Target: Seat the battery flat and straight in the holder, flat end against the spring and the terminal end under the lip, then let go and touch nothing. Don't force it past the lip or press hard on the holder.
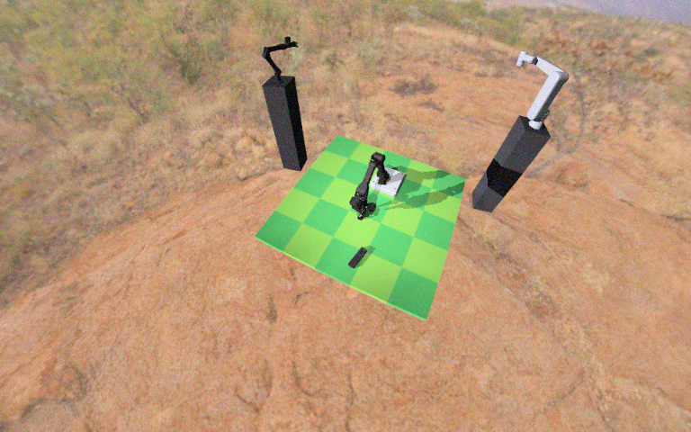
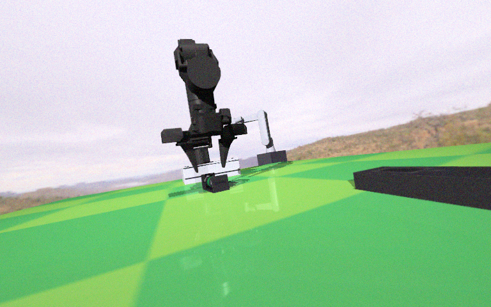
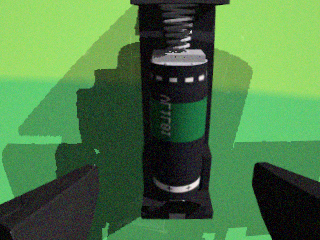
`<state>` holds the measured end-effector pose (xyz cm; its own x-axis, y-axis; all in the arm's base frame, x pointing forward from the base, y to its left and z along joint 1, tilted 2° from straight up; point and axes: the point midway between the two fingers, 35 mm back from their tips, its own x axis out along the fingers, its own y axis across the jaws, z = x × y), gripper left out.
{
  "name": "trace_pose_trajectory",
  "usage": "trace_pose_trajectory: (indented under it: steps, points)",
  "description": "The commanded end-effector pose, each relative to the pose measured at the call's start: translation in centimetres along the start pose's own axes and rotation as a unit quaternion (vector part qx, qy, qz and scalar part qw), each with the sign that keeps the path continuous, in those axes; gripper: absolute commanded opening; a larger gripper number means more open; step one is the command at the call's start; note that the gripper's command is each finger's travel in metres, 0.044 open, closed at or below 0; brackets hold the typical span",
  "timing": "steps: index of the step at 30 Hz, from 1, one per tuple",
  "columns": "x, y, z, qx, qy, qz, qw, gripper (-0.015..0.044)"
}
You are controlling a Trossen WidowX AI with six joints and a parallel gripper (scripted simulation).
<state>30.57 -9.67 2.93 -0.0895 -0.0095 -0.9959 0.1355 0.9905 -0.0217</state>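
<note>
The black holder point(image 3: 146, 120) point(image 2: 220, 183) stands on the checkered mat. The battery point(image 3: 177, 120) point(image 2: 208, 180), black with a green band, lies lengthwise inside it and looks straight between the walls. Its grey flat end meets the coil spring point(image 3: 178, 32) at the top of the wrist view. Its white-ringed other end is beside the holder's end with the lip point(image 3: 177, 208); how far it sits under the lip is unclear, and so is whether it lies fully flat. My gripper point(image 3: 176, 176) point(image 2: 210, 168) is open above the holder, with one finger out to each side, apart from both.
A long black open-topped block point(image 1: 357, 257) point(image 2: 427, 186) lies on the checkered mat point(image 1: 316, 224) towards its front edge. My arm's white base plate point(image 1: 395, 186) is behind the holder. Two dark pedestals point(image 1: 285, 121) point(image 1: 515, 142) with other arms stand beyond the mat.
</note>
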Motion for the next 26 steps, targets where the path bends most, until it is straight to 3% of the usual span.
trace_pose_trajectory:
  steps: [1,3,26]
  points:
    - [-4.52,0.03,-0.21,0.002,-0.017,-0.002,1.0,0.0395]
    - [-5.23,0.06,-0.39,0.003,-0.017,-0.002,1.0,0.044]
    - [-5.23,0.05,-0.38,0.003,-0.017,-0.002,1.0,0.044]
